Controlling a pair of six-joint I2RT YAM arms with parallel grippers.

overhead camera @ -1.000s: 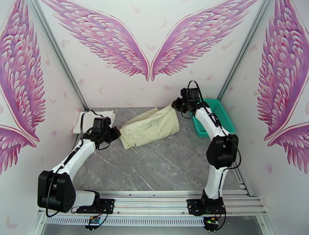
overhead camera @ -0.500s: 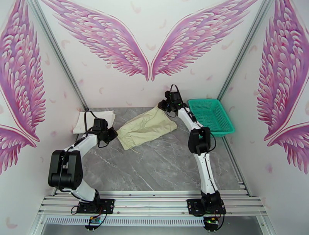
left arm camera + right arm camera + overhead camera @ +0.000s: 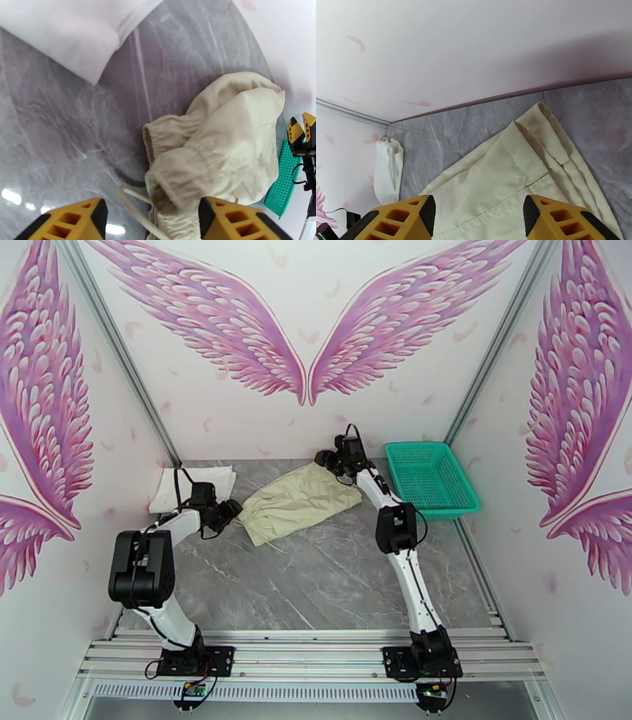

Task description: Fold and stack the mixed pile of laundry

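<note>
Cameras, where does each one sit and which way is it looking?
Top external: high above and behind the arm bases, looking down at the grey table; both arms show whole, left gripper and right gripper at opposite ends of the cream-beige garment.
Left wrist: on the left arm, looking rightward over the garment's waistband toward the teal basket; its own yellow fingers show, spread.
Right wrist: on the right arm, looking leftward toward the white shirt; its own fingers show, spread.
Shared: both wrist views see the garment.
</note>
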